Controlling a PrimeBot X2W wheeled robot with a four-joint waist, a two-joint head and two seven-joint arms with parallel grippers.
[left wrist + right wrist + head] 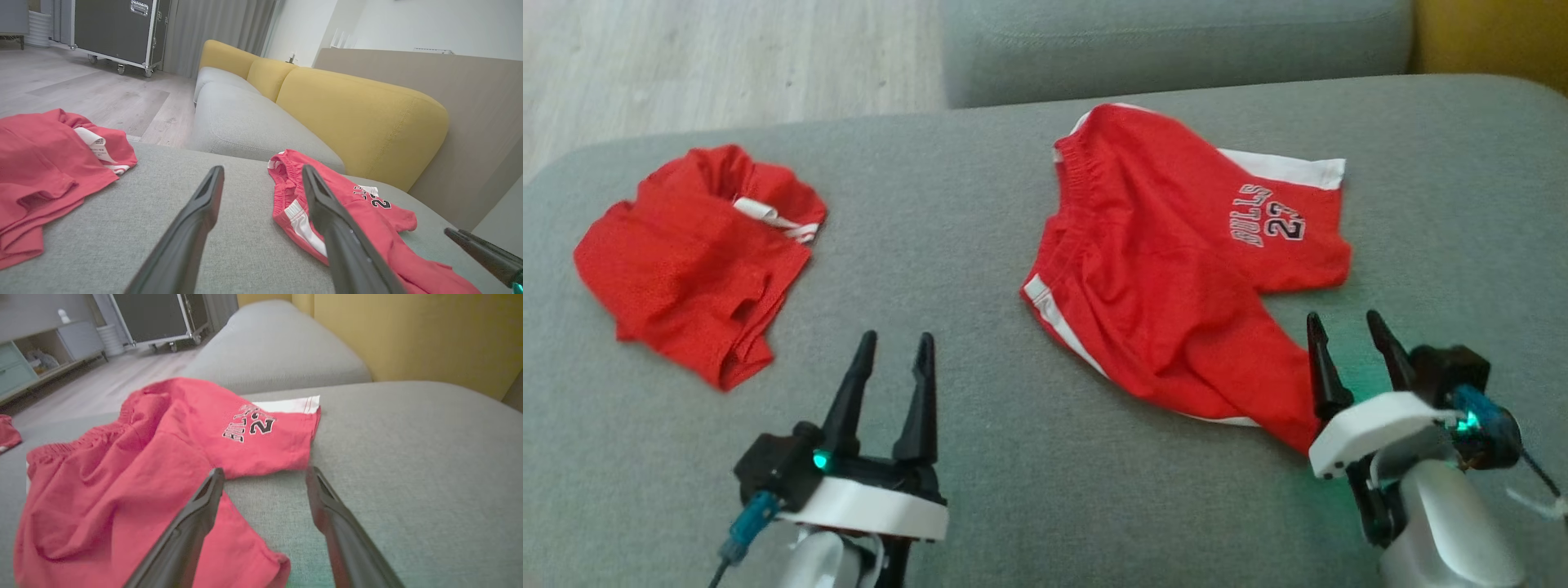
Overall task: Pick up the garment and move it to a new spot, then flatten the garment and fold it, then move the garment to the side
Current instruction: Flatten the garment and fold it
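- The shorts point(1176, 269), red with white side stripes, lie rumpled on the right half of the grey sofa point(980, 245) seat, with the waistband toward the left and the legs toward the right.
- From the head view we read "BULLS 23" on one leg. From the left wrist, a fold hides most of the letters.
- The left pincer point(897, 336) is released, its fingers apart with nothing between them. It is over bare seat between the two red pieces and apart from both.
- The right pincer point(1343, 316) is released too and empty, just beside the nearer leg of the shorts. In the head view its left finger covers that leg's hem corner.
- From the right wrist, that finger lies across the leg's edge and the other lies over bare seat. We cannot tell whether either touches the cloth or the seat.
- A red bundle point(686, 261) sits well apart on the seat's left half, so bunched that we would only say it may be a jersey. Its white tag point(96, 148) shows, but the print is too small to read.
- The left wrist view cuts the bundle off at its left edge. At its lower right corner it shows one finger of the right pincer, also cut off.
- Behind are a yellow backrest point(359, 118), a pale wood floor point(686, 57) and a dark case point(118, 28) on wheels, its top out of frame.
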